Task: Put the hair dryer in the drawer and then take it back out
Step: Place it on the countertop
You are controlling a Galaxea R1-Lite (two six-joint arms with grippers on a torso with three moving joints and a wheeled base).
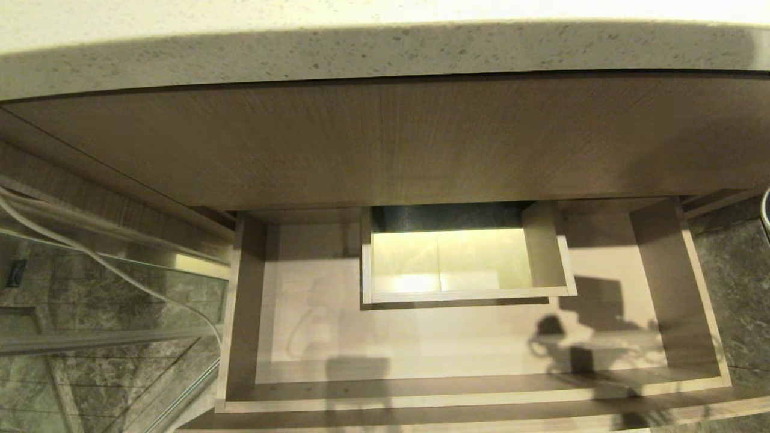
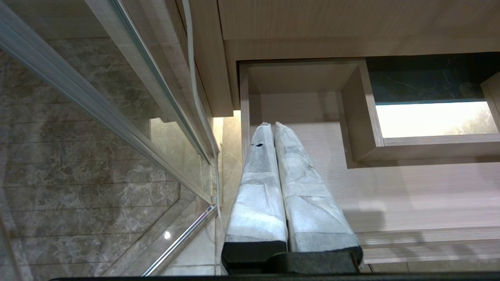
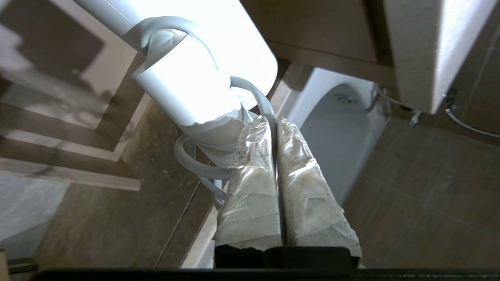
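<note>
Presently the drawer [image 1: 301, 337] stands pulled out beneath the speckled worktop [image 1: 385, 57], its pale floor bare in the head view; only shadows fall across it, and the boxed cutout [image 1: 463, 264] sits at mid-back. Neither arm shows in that view.

The hair dryer [image 3: 195, 82] is not in the drawer. In the right wrist view it hangs at the tips of the right pincer [image 3: 272, 123], brightly lit, with its white cord [image 3: 203, 166] looped beneath the body and running up between the wrapped fingers [image 3: 250, 183]. Those fingers are drawn together nearly pad to pad; they appear to be pinching the cord or a thin part at the dryer's base, though the exact contact is hidden. Below the dryer lie floor tiles and the drawer's front corner, so the load is held outside the drawer, off to its right side. A white basin-like fixture [image 3: 336, 117] lies beyond.

The left pincer [image 2: 272, 125] is parked over the drawer's left end, fingers pressed together and carrying nothing.

Judgement: the dryer is in transit, and with the drawer bare I cannot say whether it is going in or has just come out. If going in, the next move calls for carrying it over the front panel and lowering it onto the open floor, clear of the cutout. The slack cord may snag on the drawer edge.
</note>
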